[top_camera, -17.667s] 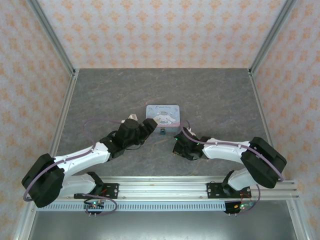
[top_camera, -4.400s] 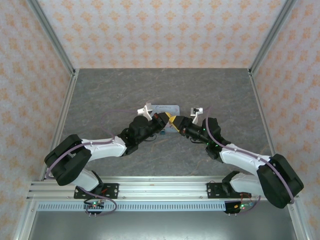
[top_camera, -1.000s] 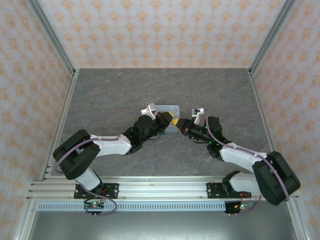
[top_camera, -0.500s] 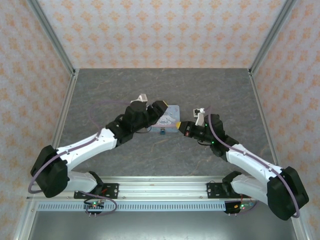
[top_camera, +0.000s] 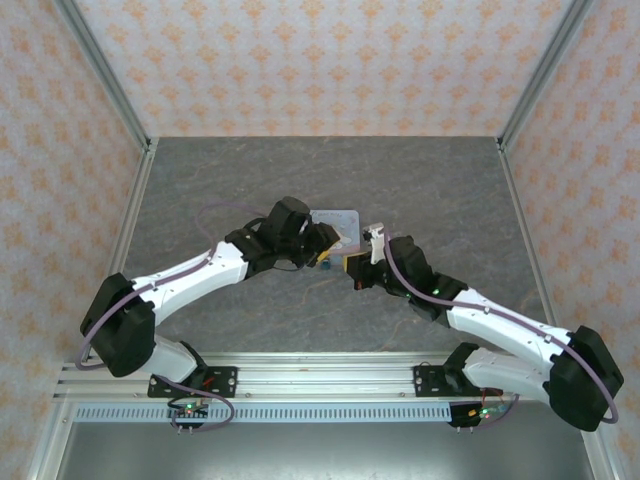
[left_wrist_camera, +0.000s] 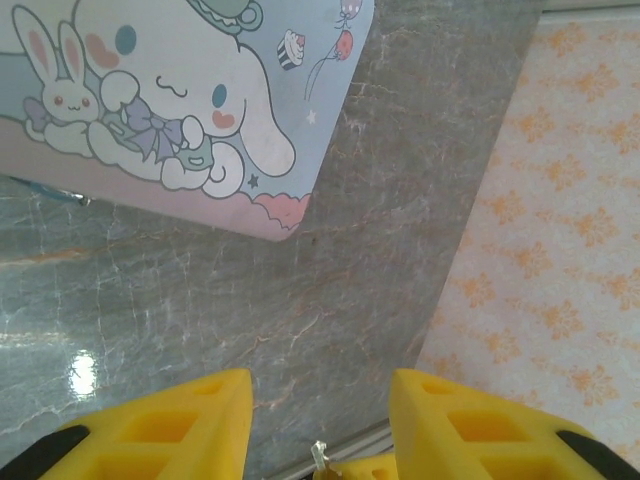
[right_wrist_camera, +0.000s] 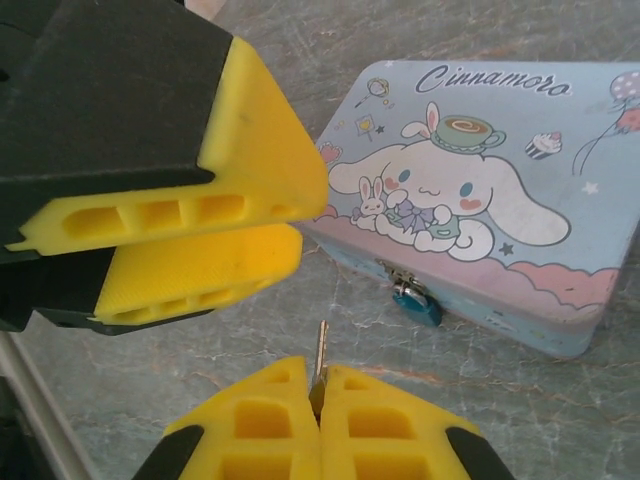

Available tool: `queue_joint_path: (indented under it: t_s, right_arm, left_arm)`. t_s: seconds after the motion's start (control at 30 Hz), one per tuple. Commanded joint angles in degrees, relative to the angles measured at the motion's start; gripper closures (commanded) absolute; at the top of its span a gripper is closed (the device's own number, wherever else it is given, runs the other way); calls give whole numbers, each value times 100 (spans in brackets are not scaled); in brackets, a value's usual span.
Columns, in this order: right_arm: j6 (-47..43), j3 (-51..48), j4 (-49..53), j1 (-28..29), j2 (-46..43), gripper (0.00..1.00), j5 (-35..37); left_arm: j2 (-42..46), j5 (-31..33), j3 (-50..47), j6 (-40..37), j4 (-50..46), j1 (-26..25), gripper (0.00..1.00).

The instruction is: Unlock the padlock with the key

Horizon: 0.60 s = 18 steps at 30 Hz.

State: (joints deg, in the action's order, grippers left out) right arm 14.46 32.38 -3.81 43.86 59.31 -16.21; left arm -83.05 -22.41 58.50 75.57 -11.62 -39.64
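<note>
From the overhead camera I see both arms bent in toward the middle of the bench [top_camera: 220, 180], where the pastel-blue tin [right_wrist_camera: 480, 190] with the cartoon dog lies flat, lid up. My right hand [right_wrist_camera: 320, 400] sits just near and right of the tin. Its yellow fingers are pressed together on the key [right_wrist_camera: 321, 352], and the thin pale blade sticks out past the fingertips toward the tin's near wall. The padlock [right_wrist_camera: 416, 305], a tiny teal thing, hangs from the clasp [right_wrist_camera: 398, 272] on that near wall, low against the bench (whether it actually rests on the stone I cannot tell). In the right wrist view it lies close to the key's tip but off to one side of the blade's line. A strip of bare bench shows between them, so key and padlock are apart. My left hand [left_wrist_camera: 318, 400] is over the near left corner of the tin in the overhead view. Its fingers stand partway apart with nothing between them, and its own camera shows grey bench through the gap, with the tin's rounded corner beyond the fingertips and the orange-patterned wall [left_wrist_camera: 540, 250] off to the side. Seen from the right wrist, the left hand's two yellow fingers hang just beside the key, near it but not touching it or the padlock.
</note>
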Motion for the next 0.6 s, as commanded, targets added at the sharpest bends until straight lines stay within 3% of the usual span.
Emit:
queue_joint_path:
  t_s: [0.0, 0.57]
  right_arm:
    - [-352, 202, 26, 22, -61, 100, 325]
    - [-300, 427, -51, 79, 231, 100, 154]
  left_arm:
    - [-79, -208, 224, 186, -161, -18, 60]
    - [-552, -264, 436, 395, 221, -123, 63]
